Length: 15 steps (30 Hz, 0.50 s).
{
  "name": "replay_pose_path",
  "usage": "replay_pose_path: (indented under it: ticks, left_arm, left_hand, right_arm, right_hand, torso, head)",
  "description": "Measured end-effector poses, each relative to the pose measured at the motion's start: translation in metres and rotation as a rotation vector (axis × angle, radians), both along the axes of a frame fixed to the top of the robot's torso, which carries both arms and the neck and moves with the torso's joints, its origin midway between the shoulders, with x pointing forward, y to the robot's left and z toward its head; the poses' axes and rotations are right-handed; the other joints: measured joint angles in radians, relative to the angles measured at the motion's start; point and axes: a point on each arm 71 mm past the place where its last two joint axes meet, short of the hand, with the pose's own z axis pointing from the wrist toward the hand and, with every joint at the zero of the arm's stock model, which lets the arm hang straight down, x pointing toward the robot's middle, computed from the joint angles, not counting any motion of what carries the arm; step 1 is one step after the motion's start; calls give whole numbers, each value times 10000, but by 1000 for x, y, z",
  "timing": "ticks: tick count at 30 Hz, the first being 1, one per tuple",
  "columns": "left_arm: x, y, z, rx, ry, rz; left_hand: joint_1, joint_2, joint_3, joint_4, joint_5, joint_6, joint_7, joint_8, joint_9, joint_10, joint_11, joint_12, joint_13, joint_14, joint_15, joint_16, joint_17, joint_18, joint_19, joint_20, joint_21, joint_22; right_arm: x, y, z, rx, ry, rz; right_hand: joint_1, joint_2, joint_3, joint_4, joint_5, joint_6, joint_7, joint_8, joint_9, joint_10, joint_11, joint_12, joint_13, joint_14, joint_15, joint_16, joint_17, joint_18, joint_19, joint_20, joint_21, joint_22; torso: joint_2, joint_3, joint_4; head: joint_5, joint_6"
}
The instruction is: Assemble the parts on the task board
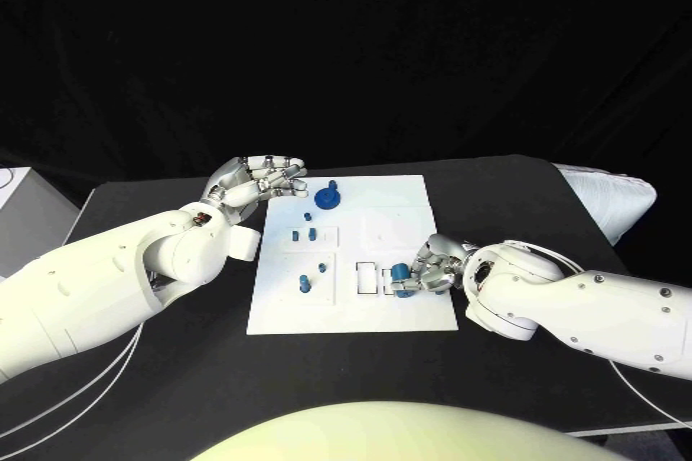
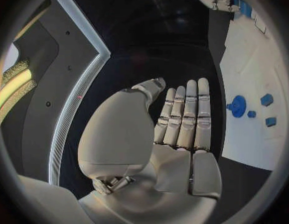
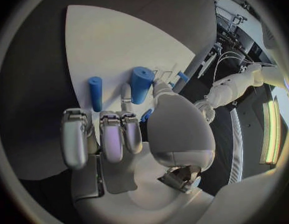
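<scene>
Black table (image 1: 173, 381) before a dark backdrop (image 1: 346, 61).

The head camera looks down on the task board (image 1: 346, 256), which both close wrist cameras share obliquely.

Blue parts (image 1: 304, 281) incl. a round blue disc (image 1: 329, 195) on the plain white task board (image 1: 389, 211), black worktop (image 1: 173, 381) beneath; white-and-silver left hand (image 1: 260, 181) & silver right hand (image 1: 430, 263), white arms.
</scene>
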Motion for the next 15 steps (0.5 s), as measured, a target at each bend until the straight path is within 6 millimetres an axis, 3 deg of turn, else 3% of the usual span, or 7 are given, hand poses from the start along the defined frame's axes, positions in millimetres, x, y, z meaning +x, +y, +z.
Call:
replay_pose_path:
  ticks: [4,6,9,10,12,15]
  left_arm:
    - [0,0,0,2,5,-10]
    - [0,0,0,4,8,-13]
    - [0,0,0,6,11,-17]
    - [0,0,0,6,11,-18]
    - [0,0,0,8,13,-20]
    - [0,0,0,10,17,-22]
  left_hand:
    - [0,0,0,0,0,0,0,0,0,0,0,0,0,0,0,0,0,0,0,0,0,0]
    - [0,0,0,0,0,0,0,0,0,0,0,0,0,0,0,0,0,0,0,0,0,0]
    - [0,0,0,0,0,0,0,0,0,0,0,0,0,0,0,0,-1,-1,0,0,0,0]
    - [0,0,0,0,0,0,0,0,1,0,0,0,0,0,0,0,-1,0,0,0,0,0]
    - [0,0,0,0,0,0,0,0,1,0,0,0,0,0,0,0,3,1,0,0,0,0]
    - [0,0,0,0,0,0,0,0,1,1,0,0,0,0,0,0,8,0,0,0,0,1]
  right_arm:
    - [1,1,0,-42,-33,-15]
    - [1,2,0,-23,-77,-31]
    - [1,2,2,55,-192,-117]
    - [1,2,2,76,-218,-142]
    - [1,1,3,156,-287,-247]
    - [0,0,3,367,-309,-471]
  right_hand:
    - [336,7,-78,2,82,-68,0,5,34,0,0,0,0,0,0,0,0,2,0,0,0,0]
    - [673,111,-41,-6,515,-91,-13,3,45,-1,1,0,0,0,0,0,0,2,0,0,0,-1]
    - [1097,187,408,-2,810,-165,24,-46,-12,-1,2,0,-1,0,1,0,0,2,0,0,50,-1]
    - [1157,185,532,-3,989,-185,33,-73,-32,-1,3,0,-1,0,1,0,-1,3,0,0,63,-1]
    - [1206,159,781,161,1735,-212,3,-83,-82,-1,4,0,-1,25,-22,0,-1,3,0,0,135,-1]
    - [1325,40,1109,484,2600,-213,1,-83,-114,22,-20,0,-1,39,-37,0,-1,-144,2,-41,201,-1]
  torso:
    - [0,0,-1]
    - [0,0,-1]
    - [0,0,-2]
    - [0,0,-2]
    - [1,0,-2]
    - [2,0,-2]
  head:
    - [4,-9]
    - [4,-9]
    - [5,-10]
    - [5,-10]
    - [5,-10]
    - [1,3]
